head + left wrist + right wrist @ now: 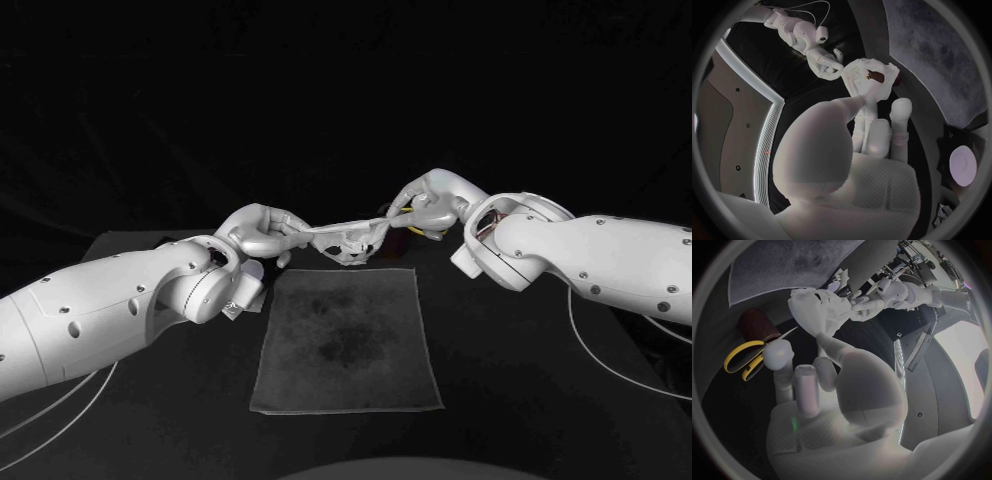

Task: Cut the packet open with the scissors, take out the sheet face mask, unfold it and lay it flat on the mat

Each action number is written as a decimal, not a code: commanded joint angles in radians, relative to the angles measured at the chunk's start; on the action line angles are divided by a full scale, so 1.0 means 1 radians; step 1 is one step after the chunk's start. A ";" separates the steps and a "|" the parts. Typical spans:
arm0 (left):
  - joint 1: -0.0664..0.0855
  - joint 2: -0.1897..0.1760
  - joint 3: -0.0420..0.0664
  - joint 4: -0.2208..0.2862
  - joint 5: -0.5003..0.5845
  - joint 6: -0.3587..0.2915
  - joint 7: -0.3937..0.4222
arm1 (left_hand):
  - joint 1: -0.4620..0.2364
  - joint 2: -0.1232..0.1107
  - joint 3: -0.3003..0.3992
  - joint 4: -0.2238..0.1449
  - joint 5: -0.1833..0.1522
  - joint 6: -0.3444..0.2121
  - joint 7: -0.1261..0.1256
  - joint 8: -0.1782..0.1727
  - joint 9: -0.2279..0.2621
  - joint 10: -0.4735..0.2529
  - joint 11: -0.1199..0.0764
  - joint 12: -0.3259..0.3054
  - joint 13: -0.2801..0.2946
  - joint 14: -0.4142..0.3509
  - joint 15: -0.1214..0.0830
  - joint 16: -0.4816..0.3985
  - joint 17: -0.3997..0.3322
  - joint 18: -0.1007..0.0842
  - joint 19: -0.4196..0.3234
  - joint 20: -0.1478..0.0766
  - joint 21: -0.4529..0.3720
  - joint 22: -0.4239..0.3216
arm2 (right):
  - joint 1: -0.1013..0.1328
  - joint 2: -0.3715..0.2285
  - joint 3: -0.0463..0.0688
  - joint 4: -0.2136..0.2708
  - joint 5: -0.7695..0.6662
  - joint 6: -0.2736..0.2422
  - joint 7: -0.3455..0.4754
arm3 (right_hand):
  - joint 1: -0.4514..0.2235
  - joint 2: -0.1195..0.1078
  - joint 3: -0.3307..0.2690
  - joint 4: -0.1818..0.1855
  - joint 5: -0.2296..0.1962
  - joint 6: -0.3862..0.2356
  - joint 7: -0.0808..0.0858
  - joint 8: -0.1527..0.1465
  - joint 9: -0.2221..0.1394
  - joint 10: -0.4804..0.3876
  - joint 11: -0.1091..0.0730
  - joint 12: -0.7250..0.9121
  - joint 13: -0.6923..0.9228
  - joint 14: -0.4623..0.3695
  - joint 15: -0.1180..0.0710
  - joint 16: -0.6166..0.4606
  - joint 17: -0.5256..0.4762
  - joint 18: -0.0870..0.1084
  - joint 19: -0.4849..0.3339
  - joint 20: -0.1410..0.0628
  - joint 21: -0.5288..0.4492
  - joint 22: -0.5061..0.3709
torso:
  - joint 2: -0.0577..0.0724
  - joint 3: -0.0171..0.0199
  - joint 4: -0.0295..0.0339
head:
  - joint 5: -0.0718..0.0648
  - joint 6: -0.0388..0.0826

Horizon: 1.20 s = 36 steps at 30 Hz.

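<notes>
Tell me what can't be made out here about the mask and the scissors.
Head view: the sheet face mask is bunched between the left hand and right hand; its folds hide how far it is unfolded.
Right wrist view: a fingertip overlaps the blades of the scissors, so open or closed is unclear.
Right wrist view: the dark cylinder beside the scissors is too dim to identify.

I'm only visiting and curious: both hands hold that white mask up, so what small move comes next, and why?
Probably let go of the mask with the left hand while the right hand keeps it up. The left hand and right hand pinch its opposite edges, holding it in the air by the mat's far edge, not yet lying on it.
</notes>
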 commanded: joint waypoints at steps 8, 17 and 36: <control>-0.012 0.002 -0.002 -0.002 0.046 -0.012 -0.027 | -0.025 0.000 0.005 -0.014 0.003 0.002 -0.001 0.009 0.064 0.030 -0.007 0.016 0.007 0.012 -0.005 0.008 0.015 -0.002 0.017 -0.003 0.016 0.011 | 0.003 -0.007 0.003 0.008 -0.029 -0.031 -0.015 | -0.013 0.001 0.007 0.000 0.005 0.008 0.002 0.003 0.004 0.017 -0.011 0.007 0.001 0.064 -0.006 0.007 0.083 0.012 0.011 0.000 0.008 0.043 | 0.000 0.0005 -0.0001 | -0.001 0.001; -0.019 -0.001 -0.002 -0.006 0.063 -0.010 -0.052 | -0.041 -0.002 0.010 -0.025 0.003 0.002 -0.007 0.011 0.070 0.056 -0.014 0.042 0.021 0.027 -0.011 0.011 0.045 -0.007 0.036 -0.008 0.033 0.029 | 0.004 -0.014 0.003 0.012 -0.037 -0.045 -0.024 | -0.014 0.000 0.010 -0.001 0.005 0.009 0.001 0.004 0.005 0.020 -0.011 0.010 0.005 0.065 -0.006 0.009 0.087 0.011 0.013 -0.001 0.013 0.044 | 0.000 0.0002 0.0001 | -0.001 0.001; -0.033 0.002 -0.006 -0.015 0.069 0.022 -0.108 | -0.054 -0.003 0.015 -0.033 0.003 -0.011 -0.007 0.002 0.069 0.060 -0.016 0.061 0.032 0.032 -0.014 0.011 0.052 -0.008 0.042 -0.011 0.037 0.032 | 0.004 -0.020 0.004 0.028 -0.039 -0.070 -0.022 | -0.016 0.000 0.014 -0.003 0.005 0.010 0.001 0.006 0.005 0.023 -0.012 0.014 0.010 0.066 -0.007 0.010 0.090 0.010 0.016 -0.001 0.017 0.046 | 0.000 0.0004 -0.0003 | -0.001 0.002</control>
